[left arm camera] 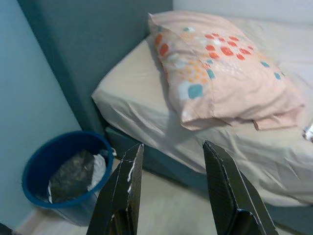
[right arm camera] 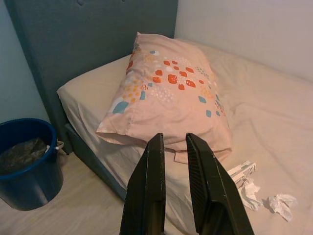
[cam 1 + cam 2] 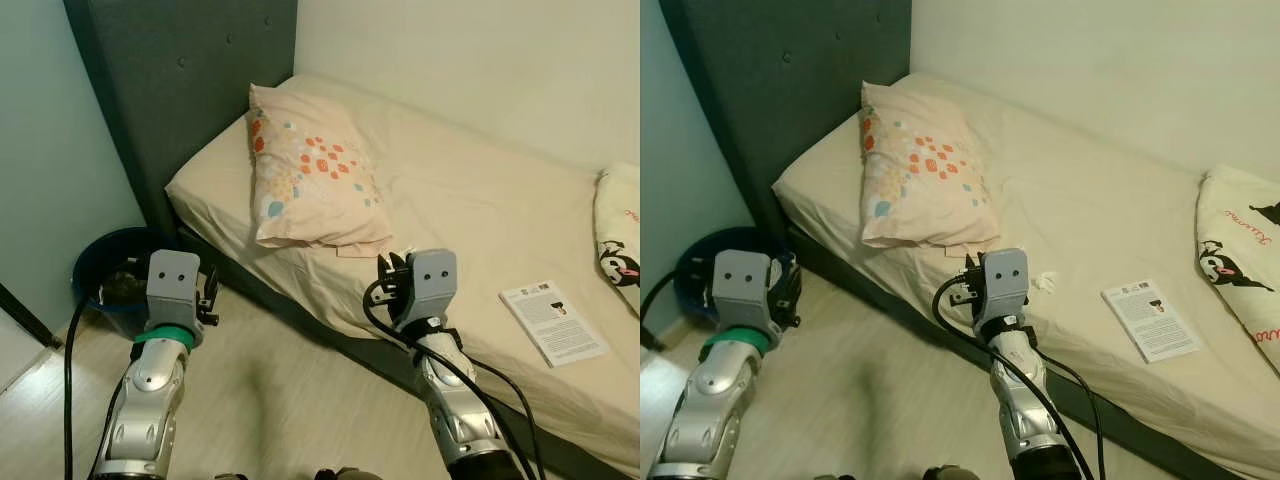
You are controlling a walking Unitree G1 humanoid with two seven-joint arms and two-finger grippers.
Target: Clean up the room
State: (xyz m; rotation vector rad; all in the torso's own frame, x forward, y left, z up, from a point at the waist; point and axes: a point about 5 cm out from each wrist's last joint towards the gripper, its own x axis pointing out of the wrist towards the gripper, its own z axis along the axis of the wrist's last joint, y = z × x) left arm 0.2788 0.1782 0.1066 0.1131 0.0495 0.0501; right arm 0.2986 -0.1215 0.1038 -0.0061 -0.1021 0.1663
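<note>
Crumpled white tissues (image 2: 244, 175) and another scrap (image 2: 281, 203) lie on the cream bed sheet (image 3: 470, 200) just past the pillow's corner, also seen as white scraps (image 3: 1045, 282). A white booklet (image 3: 553, 322) lies flat on the sheet further right. A blue bin (image 3: 108, 275) with dark trash in it stands on the floor by the headboard. My left gripper (image 1: 172, 146) is open and empty, held over the floor between bin and bed. My right gripper (image 2: 174, 137) is shut, with nothing in it, at the bed's edge and pointing at the pillow.
A peach pillow (image 3: 310, 180) with orange and blue spots rests near the dark grey headboard (image 3: 180, 90). A cream cartoon-print cushion or blanket (image 3: 1240, 250) lies at the bed's right. A pale wood floor (image 3: 290, 400) runs along the bed frame. Walls close in behind and to the left.
</note>
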